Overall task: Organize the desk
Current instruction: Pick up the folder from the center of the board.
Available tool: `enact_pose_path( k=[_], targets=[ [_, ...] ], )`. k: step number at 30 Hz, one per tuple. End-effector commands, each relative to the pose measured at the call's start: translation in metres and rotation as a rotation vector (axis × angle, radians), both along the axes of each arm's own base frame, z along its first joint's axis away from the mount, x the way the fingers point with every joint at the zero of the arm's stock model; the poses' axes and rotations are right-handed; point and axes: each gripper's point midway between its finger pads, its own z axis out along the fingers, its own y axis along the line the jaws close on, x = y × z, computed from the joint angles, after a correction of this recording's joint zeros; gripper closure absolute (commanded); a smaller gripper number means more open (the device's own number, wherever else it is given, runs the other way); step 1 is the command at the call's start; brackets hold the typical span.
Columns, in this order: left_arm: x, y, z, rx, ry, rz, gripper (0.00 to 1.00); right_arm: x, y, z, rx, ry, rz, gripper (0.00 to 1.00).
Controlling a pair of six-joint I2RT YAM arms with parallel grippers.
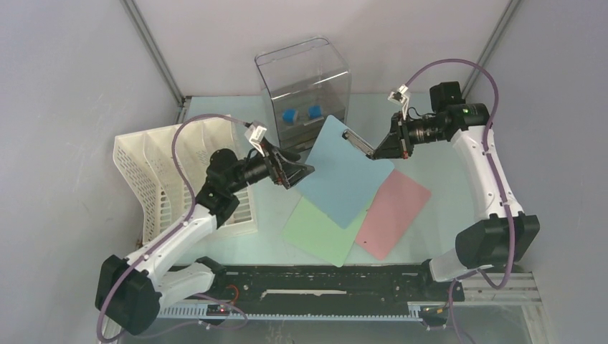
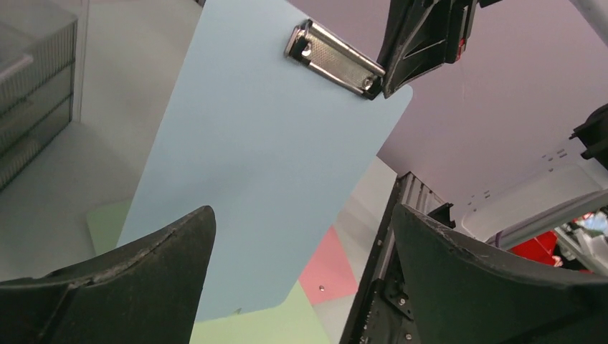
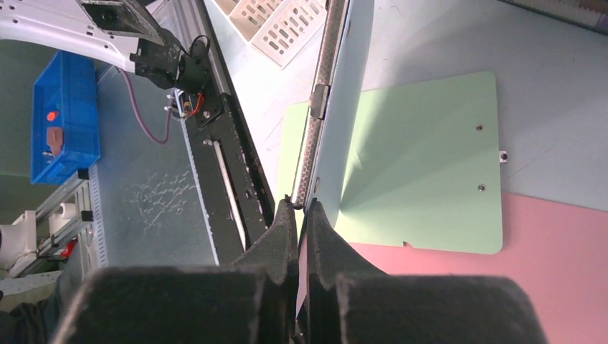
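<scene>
Right gripper: clenched, jaws pinched tight on the clip end of the blue clipboard, at one end of its metal clip. Blue clipboard: held raised and tilted above the desk, clip end toward the far right, opposite end low toward the left arm; in the right wrist view it appears edge-on, running away from the fingertips. Left gripper: released, jaws spread wide, positioned at the left edge of the blue clipboard; in the left wrist view the board's lower part sits between the two black fingers, and contact cannot be told. Green clipboard: lying flat on the desk, partly beneath the raised blue one. Pink clipboard: flat on the desk, just right of the green one, their edges meeting. White slotted file rack: on the desk's left side, beside the left arm. Clear plastic drawer box: upright at the back centre, two small blue items inside. Desk: pale mint-green top filling the walled area, black rail along the near edge between the arm bases.
</scene>
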Motion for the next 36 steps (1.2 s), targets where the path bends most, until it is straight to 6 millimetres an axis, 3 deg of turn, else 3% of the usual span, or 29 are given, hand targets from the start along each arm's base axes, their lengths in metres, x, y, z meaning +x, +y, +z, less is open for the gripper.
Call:
enact_pose_path(
  k=[1, 9, 16, 23, 27, 32, 36],
  targets=[
    [0.007, -0.003, 0.027, 0.043, -0.194, -0.049, 0.00, -0.014, 0.004, 0.018, 0.034, -0.089, 0.046, 1.00],
    [0.023, -0.008, 0.013, 0.093, -0.263, -0.087, 0.00, -0.031, 0.016, 0.021, 0.039, -0.102, 0.116, 1.00],
    [-0.001, -0.025, 0.005, 0.109, -0.319, -0.334, 0.00, -0.045, 0.029, 0.024, 0.040, -0.117, 0.175, 1.00],
    [-0.010, -0.029, -0.013, 0.115, -0.286, -0.417, 0.03, -0.048, 0.032, 0.023, 0.043, -0.111, 0.194, 1.00],
    [0.005, -0.024, -0.024, 0.167, -0.267, -0.346, 0.00, -0.049, 0.033, 0.022, 0.043, -0.110, 0.197, 1.00],
    [0.006, -0.004, 0.007, 0.174, -0.386, -0.203, 0.00, -0.049, 0.031, 0.023, 0.044, -0.116, 0.195, 1.00],
    [0.016, 0.021, 0.010, 0.257, -0.427, -0.021, 0.00, -0.051, 0.033, 0.022, 0.047, -0.112, 0.208, 1.00]
  ],
)
